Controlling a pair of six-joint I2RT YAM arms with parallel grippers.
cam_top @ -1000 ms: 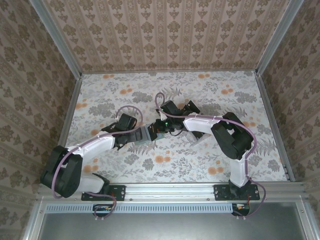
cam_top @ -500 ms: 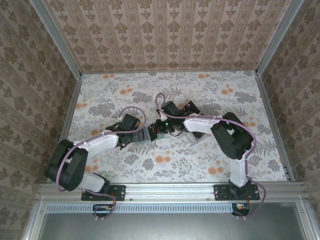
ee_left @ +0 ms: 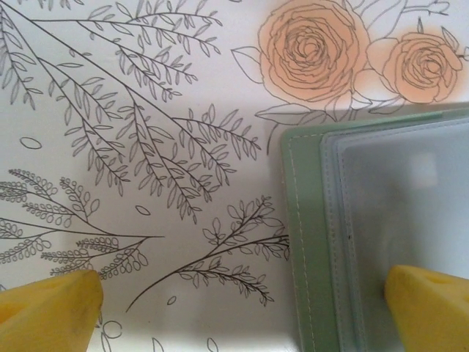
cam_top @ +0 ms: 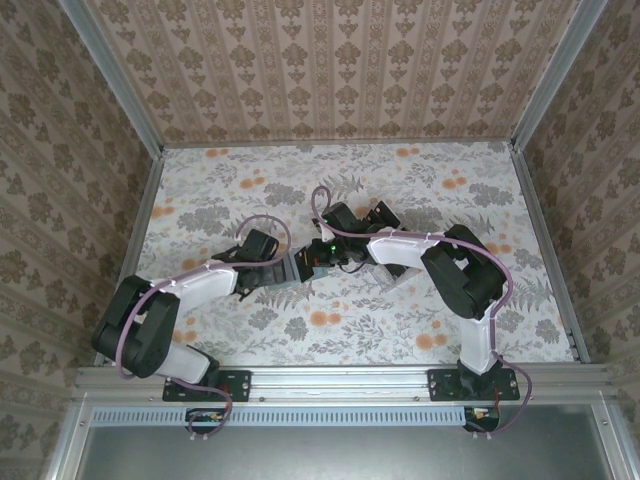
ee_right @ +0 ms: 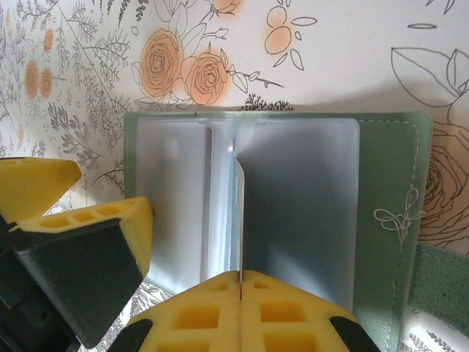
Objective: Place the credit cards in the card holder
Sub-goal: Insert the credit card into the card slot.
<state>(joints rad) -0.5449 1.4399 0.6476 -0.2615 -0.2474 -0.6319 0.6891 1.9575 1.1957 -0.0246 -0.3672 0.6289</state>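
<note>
The right gripper (ee_right: 240, 282) is staying pinched shut on a black credit card, holding it edge-on over the card holder (ee_right: 381, 183). The left gripper (ee_left: 240, 306), gaping wide, is edging in at the holder's opposite edge, one finger (ee_left: 429, 304) over its cover. The holder is lying open between them, sleeves seemingly empty: loading is probably just beginning.

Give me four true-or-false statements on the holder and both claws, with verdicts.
1. The holder lies open on the table. True.
2. The left claw is shut. False: it is open, with one finger over the holder and the other over bare table.
3. The right claw is shut on a black credit card. True.
4. The holder's cover is red. False: it is green.
</note>
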